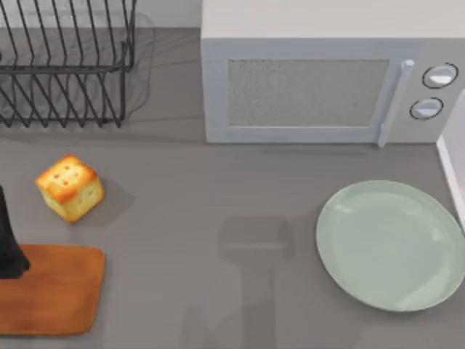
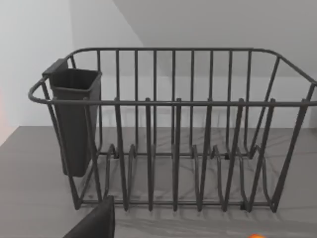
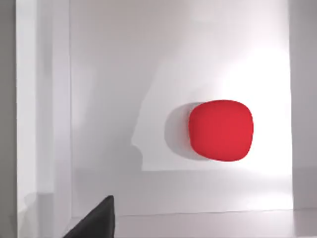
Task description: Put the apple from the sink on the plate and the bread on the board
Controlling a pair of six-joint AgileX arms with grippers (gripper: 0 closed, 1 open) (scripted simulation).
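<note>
The small red round apple (image 3: 221, 130) lies in the white sink (image 3: 104, 89). The golden toasted bread cube (image 1: 70, 187) sits on the grey bench (image 1: 218, 203) near the orange-brown wooden board (image 1: 58, 291). Whether either gripper is spread, I cannot tell.

- A dark wire dish rack (image 2: 173, 148) spans most of the frame, standing on a grey counter (image 2: 29, 188).
- Its upright bars run along the near and far sides, with looped plate dividers (image 2: 198, 168) along the bottom.
- A dark rectangular cutlery cup (image 2: 74, 121) hangs at the rack's left end, in the left-centre of the frame.
- A pale wall (image 2: 34, 54) rises behind, upper left.
- A dark gripper finger (image 2: 96, 223) shows at the lower left edge.
- A small orange sliver (image 2: 254, 236) sits at the bottom edge, right of centre; too little shows to identify it.
</note>
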